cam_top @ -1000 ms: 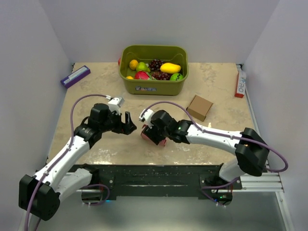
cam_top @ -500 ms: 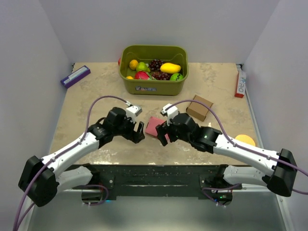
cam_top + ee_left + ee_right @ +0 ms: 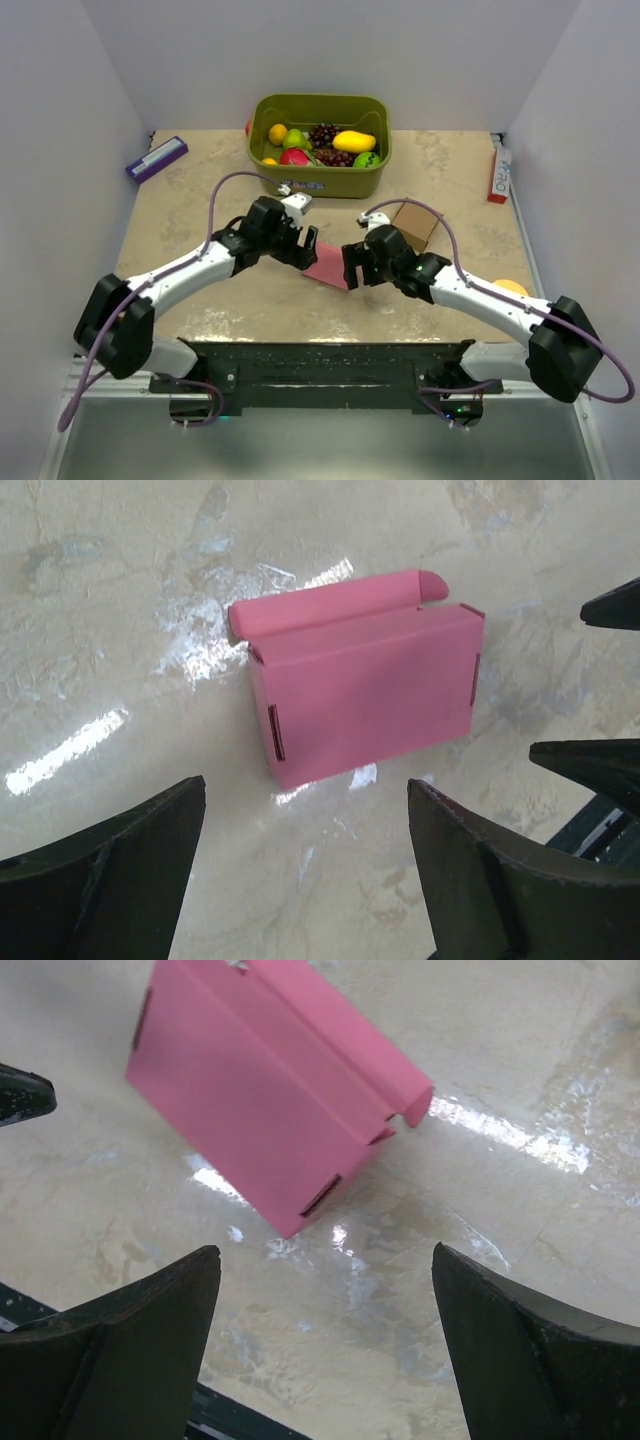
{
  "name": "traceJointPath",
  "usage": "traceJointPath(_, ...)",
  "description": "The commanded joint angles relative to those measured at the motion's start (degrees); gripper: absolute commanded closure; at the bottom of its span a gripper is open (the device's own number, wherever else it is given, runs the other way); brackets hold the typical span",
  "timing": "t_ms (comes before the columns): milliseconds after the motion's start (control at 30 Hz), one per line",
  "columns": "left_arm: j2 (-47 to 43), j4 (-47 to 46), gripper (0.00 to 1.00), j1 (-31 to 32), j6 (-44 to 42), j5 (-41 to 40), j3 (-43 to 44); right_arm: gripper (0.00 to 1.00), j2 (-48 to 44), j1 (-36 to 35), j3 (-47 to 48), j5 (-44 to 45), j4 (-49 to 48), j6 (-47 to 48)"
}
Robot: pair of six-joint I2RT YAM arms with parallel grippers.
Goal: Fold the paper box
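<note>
Top external view: the paper box (image 3: 327, 267) lies on the table (image 3: 200, 200) near its middle, between the left gripper (image 3: 303, 248) and the right gripper (image 3: 352, 268), which face each other across it. Both grippers have their jaws spread wide, and neither holds anything. From the left wrist, the paper box (image 3: 365, 690) sits flat just beyond the gap between that gripper's fingers (image 3: 110, 870), with a rounded flap along its far edge. From the right wrist, the paper box (image 3: 260, 1080) lies ahead and to the left of the gap, clear of the fingers (image 3: 520, 1350).
</note>
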State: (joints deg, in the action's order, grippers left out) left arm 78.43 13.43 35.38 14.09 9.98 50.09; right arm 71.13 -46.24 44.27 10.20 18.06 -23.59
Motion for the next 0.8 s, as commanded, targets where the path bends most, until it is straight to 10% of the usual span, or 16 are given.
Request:
traceJointPath(0,6.71,-2.18,0.15,-0.04,-0.73,-2.06,4.84,0.12,0.05,5.88,-2.34,-8.59,-6.62,-6.19)
traceJointPath(767,22.29,-5.61,0.45,-0.04,-1.17,-2.16,8.98,0.30,18.94,16.00,-14.39,-22.59,-38.61,-24.04)
